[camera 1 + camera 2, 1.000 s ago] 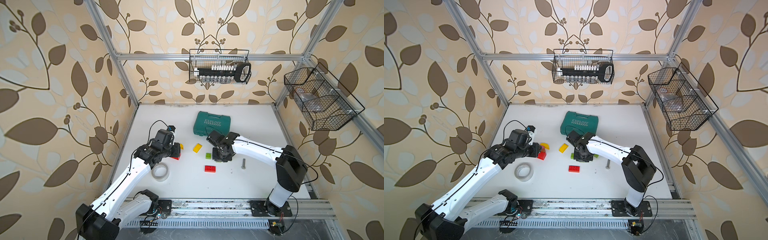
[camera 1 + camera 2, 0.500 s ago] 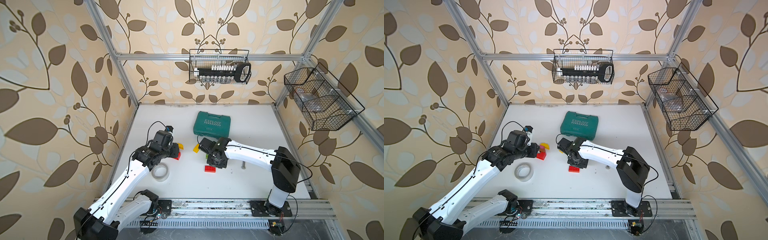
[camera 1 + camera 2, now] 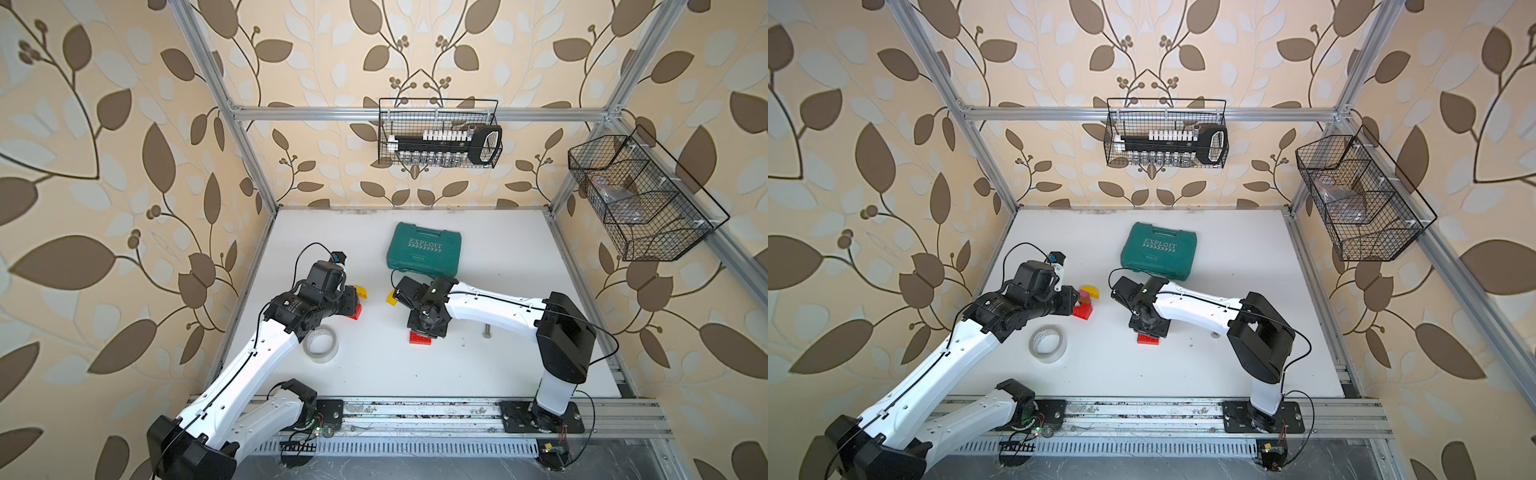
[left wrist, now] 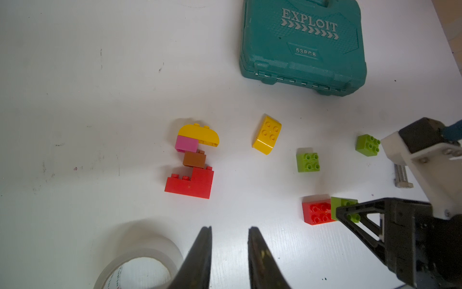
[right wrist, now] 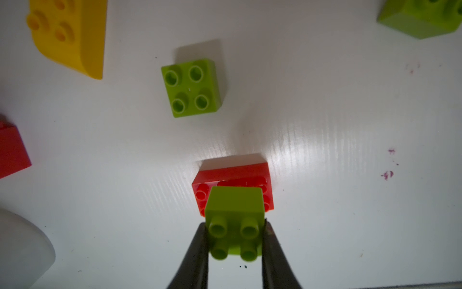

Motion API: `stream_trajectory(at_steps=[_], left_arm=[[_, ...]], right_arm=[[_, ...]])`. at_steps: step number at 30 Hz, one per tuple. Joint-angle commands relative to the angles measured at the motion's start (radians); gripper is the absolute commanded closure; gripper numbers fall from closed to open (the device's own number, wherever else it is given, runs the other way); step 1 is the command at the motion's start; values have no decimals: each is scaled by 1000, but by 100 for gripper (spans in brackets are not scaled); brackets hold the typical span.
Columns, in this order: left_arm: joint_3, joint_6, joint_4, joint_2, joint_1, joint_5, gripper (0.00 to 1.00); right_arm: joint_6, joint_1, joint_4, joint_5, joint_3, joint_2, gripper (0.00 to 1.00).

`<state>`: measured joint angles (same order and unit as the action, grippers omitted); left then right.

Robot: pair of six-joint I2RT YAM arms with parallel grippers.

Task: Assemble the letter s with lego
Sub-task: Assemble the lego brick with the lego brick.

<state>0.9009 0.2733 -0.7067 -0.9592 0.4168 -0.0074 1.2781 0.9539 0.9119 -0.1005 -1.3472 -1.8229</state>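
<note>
Green brick (image 5: 235,207) now above the red brick (image 5: 232,172), clamped in right end effector (image 5: 235,224), carried over from beside the loose green brick (image 5: 191,87) within the last second. Contact with red studs: can't tell. Partial S stack (image 4: 192,162) alone on tabletop (image 4: 100,100). Left end effector (image 4: 230,229) just cracked apart, empty. Likely next: press green down.
</note>
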Motion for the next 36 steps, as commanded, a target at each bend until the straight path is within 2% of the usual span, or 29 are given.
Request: stream_trajectory(at_steps=[1,20,36], left_arm=[[-5,15,-5,16,-15,-18,71],[-5,15,-4,7,-15,-18,70],[-3,11,-7,1,-15,-22,70]], right_arm=[[-9,6,-6,15,32,-6,94],[-63,-9,-9,-7,65,-14,94],[-108,-9,-39,33,115,-49,96]])
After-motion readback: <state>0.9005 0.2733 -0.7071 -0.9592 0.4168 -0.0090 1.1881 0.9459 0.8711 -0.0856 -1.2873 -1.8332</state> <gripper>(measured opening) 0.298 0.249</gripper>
